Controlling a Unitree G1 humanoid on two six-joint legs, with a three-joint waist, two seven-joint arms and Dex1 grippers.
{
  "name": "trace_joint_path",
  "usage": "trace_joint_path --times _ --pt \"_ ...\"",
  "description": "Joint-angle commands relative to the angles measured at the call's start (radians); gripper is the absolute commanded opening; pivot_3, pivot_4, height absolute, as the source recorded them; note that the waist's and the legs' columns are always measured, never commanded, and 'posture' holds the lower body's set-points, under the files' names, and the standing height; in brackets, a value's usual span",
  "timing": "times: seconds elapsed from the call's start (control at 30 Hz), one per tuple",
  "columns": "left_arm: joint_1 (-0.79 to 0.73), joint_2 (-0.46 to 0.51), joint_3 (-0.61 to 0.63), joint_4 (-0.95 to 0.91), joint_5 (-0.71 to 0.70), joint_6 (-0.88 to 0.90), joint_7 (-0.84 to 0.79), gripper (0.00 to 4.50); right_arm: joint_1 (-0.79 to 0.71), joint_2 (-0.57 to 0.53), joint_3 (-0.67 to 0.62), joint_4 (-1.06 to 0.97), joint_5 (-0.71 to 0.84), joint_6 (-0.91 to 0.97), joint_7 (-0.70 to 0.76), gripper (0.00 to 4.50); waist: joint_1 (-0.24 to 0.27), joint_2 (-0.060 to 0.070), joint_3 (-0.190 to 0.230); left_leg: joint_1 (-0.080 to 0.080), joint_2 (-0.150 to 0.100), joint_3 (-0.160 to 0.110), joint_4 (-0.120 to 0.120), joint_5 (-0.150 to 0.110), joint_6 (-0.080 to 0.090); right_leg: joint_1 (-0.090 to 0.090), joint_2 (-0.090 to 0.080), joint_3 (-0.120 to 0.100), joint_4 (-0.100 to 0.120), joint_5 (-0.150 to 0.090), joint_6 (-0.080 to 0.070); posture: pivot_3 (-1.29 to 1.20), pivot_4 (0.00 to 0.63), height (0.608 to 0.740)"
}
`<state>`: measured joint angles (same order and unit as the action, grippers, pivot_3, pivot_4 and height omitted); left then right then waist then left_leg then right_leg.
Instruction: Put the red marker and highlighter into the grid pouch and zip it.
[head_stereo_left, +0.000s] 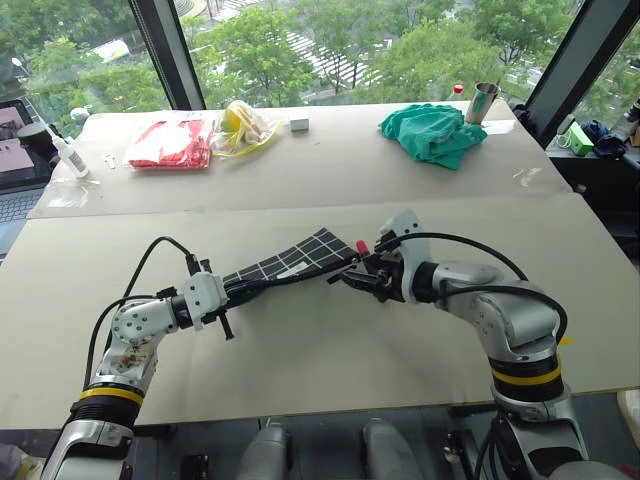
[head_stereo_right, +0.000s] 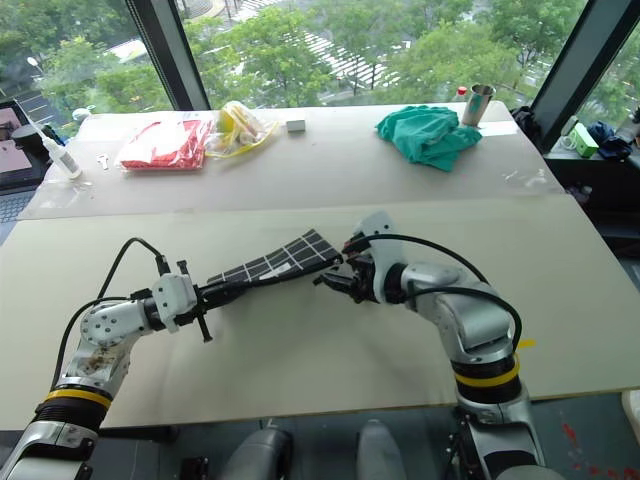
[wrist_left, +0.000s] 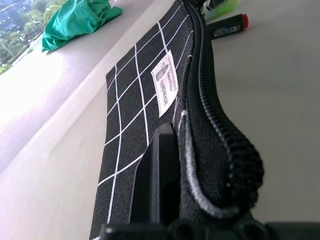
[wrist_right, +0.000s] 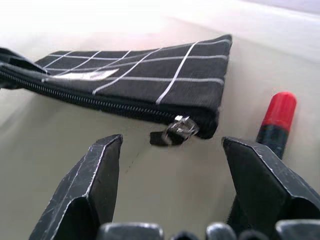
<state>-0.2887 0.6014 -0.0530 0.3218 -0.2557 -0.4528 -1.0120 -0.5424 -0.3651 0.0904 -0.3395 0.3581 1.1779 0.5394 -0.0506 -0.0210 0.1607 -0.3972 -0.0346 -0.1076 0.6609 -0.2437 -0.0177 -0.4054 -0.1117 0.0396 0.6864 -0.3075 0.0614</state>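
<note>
My left pincer (head_stereo_left: 232, 292) clamps the limp black white-gridded fabric pouch (head_stereo_left: 300, 257); my right pincer (wrist_right: 170, 165) gapes before its zipper pull (wrist_right: 175, 131), red marker (wrist_right: 275, 122) at two o'clock.

Pouch (wrist_left: 145, 95): small white label (wrist_left: 165, 82) sewn on the gridded face, beside the zipper. Carries a small dark emblem and a line of dark capitals running lengthwise; letters too small to make out.

Marker (wrist_left: 227, 26): white print on its dark band, two short lines, unreadable.

Red packet (head_stereo_left: 170, 143) at far table edge: white markings, none legible.

No word or number readable anywhere.
</note>
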Motion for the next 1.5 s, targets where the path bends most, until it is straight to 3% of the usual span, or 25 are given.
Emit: trace_joint_path --times 0.03,0.57,0.7,0.93,0.97,1.23,1.5 --pt "-0.009 -0.005 0.034 -0.036 -0.009 0.017 0.026 0.00 -0.022 0.001 0.010 -0.001 0.000 -0.044 -0.011 3.56 0.000 0.000 0.000 0.000 0.000 0.000 0.000 0.000 0.000 0.000 0.000 0.000 0.000 0.000 0.000 0.00 0.150 0.740" --pt "0.005 -0.032 0.026 -0.051 0.019 0.020 0.033 0.00 -0.083 0.033 0.050 0.125 -0.024 -0.144 -0.038 3.56 0.003 0.000 0.000 0.000 0.000 0.000 0.000 0.000 0.000 0.000 0.000 0.000 0.000 0.000 0.000 0.00 0.150 0.740" --pt "0.006 -0.036 0.029 -0.053 0.022 0.022 0.036 0.00 -0.077 0.024 0.056 0.112 -0.013 -0.159 -0.017 2.66 0.003 0.000 0.000 0.000 0.000 0.000 0.000 0.000 0.000 0.000 0.000 0.000 0.000 0.000 0.000 0.00 0.150 0.740" --pt "-0.003 -0.039 0.035 -0.052 0.020 0.026 0.045 0.00 -0.086 0.021 0.070 0.090 0.008 -0.161 0.027 0.24 0.003 0.000 0.000 0.000 0.000 0.000 0.000 0.000 0.000 0.000 0.000 0.000 0.000 0.000 0.000 0.00 0.150 0.740" --pt "-0.004 -0.040 0.035 -0.053 0.020 0.026 0.047 0.00 -0.087 0.022 0.079 0.086 0.007 -0.161 0.035 0.05 0.003 0.000 0.000 0.000 0.000 0.000 0.000 0.000 0.000 0.000 0.000 0.000 0.000 0.000 0.000 0.00 0.150 0.740" --pt "0.001 -0.047 0.033 -0.059 0.026 0.023 0.063 0.00 -0.113 0.026 0.196 0.055 -0.005 -0.134 0.073 0.05 0.002 0.000 0.000 0.000 0.000 0.000 0.000 0.000 0.000 0.000 0.000 0.000 0.000 0.000 0.000 0.00 0.150 0.740" --pt "-0.005 -0.061 0.026 -0.060 0.029 0.025 0.071 0.00 -0.201 0.112 0.287 0.156 -0.014 -0.134 0.087 0.05 0.002 0.000 0.000 0.000 0.000 -0.001 0.000 0.000 0.000 0.000 0.000 0.000 0.000 0.000 0.000 0.00 0.150 0.740"
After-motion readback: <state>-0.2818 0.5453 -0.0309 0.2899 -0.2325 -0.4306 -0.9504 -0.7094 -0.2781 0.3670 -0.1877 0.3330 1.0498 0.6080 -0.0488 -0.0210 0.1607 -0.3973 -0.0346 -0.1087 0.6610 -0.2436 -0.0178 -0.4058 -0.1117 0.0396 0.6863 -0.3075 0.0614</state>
